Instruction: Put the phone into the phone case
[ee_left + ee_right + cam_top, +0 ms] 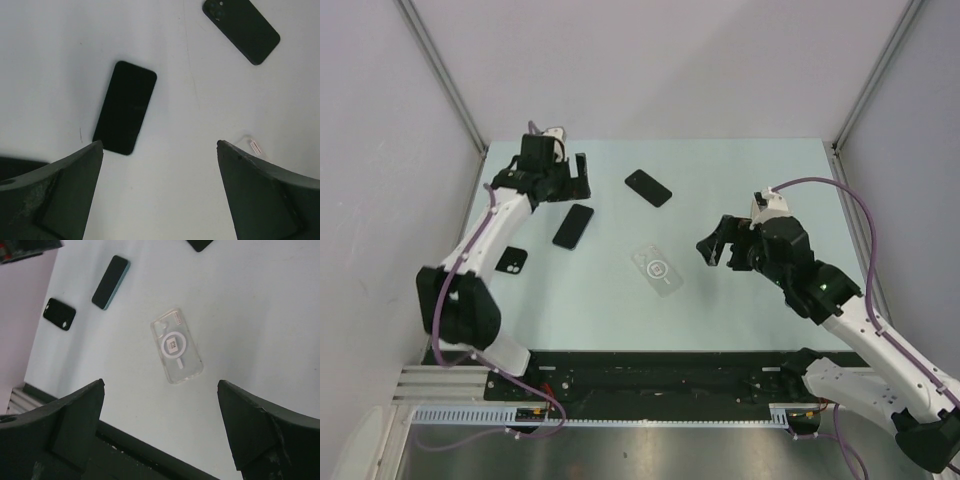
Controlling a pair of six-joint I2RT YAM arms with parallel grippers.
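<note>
Left gripper (565, 182): jaws spread wide, holding nothing, hanging over the far left part of the table (760, 175), just above the phone's far end.
Right gripper (718, 245): jaws also spread wide, nothing between them, hanging right of the clear case and apart from it.
Phone (573, 225): lies flat, dark screen up, slanted, its long edges running from far right to near left. In the left wrist view (125, 107) its near end sits just off the left finger's (60, 195) tip. All four edges show bare table.
Clear case (657, 270): lies flat and open near the table's middle, white ring showing, well apart from the phone. The right wrist view (176, 346) shows it between the two fingertips' lines, with bare surface all round.
Second phone (648, 187): black, camera side up, far of the clear case and right of the left gripper.
Black case (512, 261): small, flat, close to the table's left edge, beside the left arm's forearm.
Open room: a bare strip lies between phone and clear case, and the table's right half is bare up to the wall.
</note>
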